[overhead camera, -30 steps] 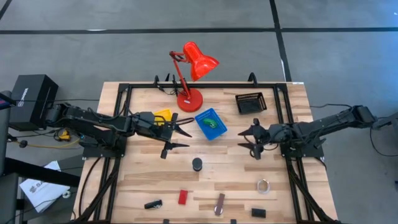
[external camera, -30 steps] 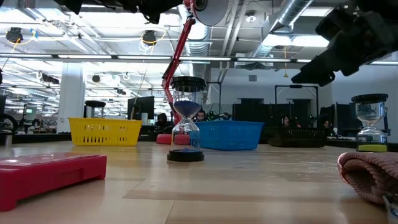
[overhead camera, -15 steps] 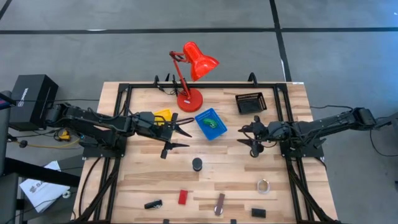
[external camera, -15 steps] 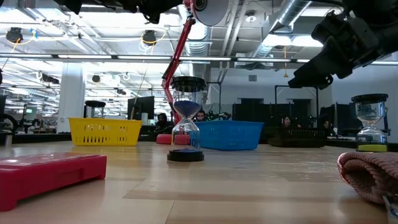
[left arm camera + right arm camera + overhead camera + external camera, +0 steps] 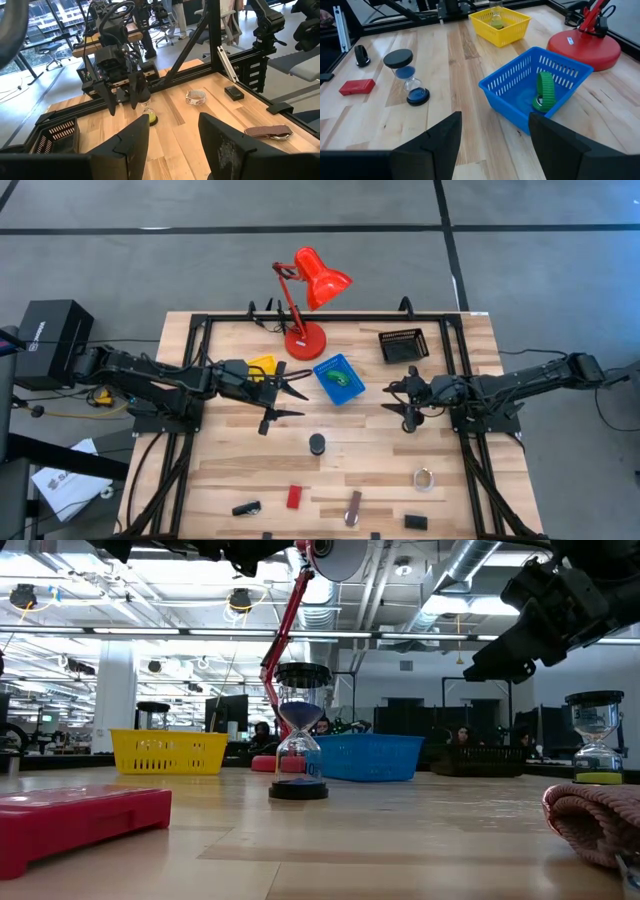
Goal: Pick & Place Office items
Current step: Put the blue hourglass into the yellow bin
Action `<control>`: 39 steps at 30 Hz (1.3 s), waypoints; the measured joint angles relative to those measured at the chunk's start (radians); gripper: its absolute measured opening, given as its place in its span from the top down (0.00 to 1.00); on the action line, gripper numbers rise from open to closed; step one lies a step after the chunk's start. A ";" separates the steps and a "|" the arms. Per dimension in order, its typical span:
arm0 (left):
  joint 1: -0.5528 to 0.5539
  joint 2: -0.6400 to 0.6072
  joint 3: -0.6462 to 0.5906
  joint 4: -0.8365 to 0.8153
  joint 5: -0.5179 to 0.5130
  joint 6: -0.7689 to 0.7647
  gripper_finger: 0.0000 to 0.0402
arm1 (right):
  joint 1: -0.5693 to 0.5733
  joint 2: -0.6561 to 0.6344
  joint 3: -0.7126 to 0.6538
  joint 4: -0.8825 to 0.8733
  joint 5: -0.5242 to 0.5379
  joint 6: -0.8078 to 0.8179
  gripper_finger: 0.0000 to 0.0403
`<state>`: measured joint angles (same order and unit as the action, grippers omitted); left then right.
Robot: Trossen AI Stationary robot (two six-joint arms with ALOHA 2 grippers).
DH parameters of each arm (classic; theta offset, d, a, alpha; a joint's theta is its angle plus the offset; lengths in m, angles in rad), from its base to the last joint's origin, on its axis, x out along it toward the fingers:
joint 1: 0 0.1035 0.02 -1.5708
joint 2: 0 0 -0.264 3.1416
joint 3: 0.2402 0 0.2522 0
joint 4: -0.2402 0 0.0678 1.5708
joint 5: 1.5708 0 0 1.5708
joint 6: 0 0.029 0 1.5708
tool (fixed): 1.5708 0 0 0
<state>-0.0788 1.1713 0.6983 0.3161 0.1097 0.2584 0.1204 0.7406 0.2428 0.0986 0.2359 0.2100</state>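
Office items: hourglass stands mid-table, red block and silvery ring along the near edge | left gripper spread, empty, by yellow tray | right gripper spread, empty, right of blue tray; hourglass near-left of it | step, judged: between picks; next needs a descent onto the hourglass.
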 joint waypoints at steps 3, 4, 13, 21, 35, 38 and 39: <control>0.000 0.000 0.000 0.000 0.000 0.000 0.58 | 0.000 0.000 0.000 0.000 0.000 0.000 0.45; 0.000 0.000 0.000 0.000 0.000 0.000 0.58 | 0.000 0.000 0.000 0.000 0.000 0.000 0.45; -0.019 0.051 -0.001 0.017 0.072 -0.012 0.58 | 0.001 0.000 0.000 0.000 0.000 0.000 0.45; -0.055 0.171 -0.001 0.142 0.072 -0.032 0.51 | 0.001 0.000 0.000 0.001 0.000 0.000 0.45; -0.099 0.396 -0.001 0.238 0.073 -0.137 0.37 | -0.008 0.000 0.000 0.006 0.000 0.000 0.45; -0.097 0.439 -0.001 0.273 0.055 -0.161 0.36 | -0.013 0.000 0.000 0.007 0.000 0.000 0.45; -0.097 0.448 -0.001 0.276 0.036 -0.167 0.35 | -0.015 0.000 0.000 0.007 0.000 -0.003 0.45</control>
<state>-0.1761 1.6190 0.6975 0.5919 0.1461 0.0917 0.1055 0.7410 0.2428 0.1052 0.2360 0.2067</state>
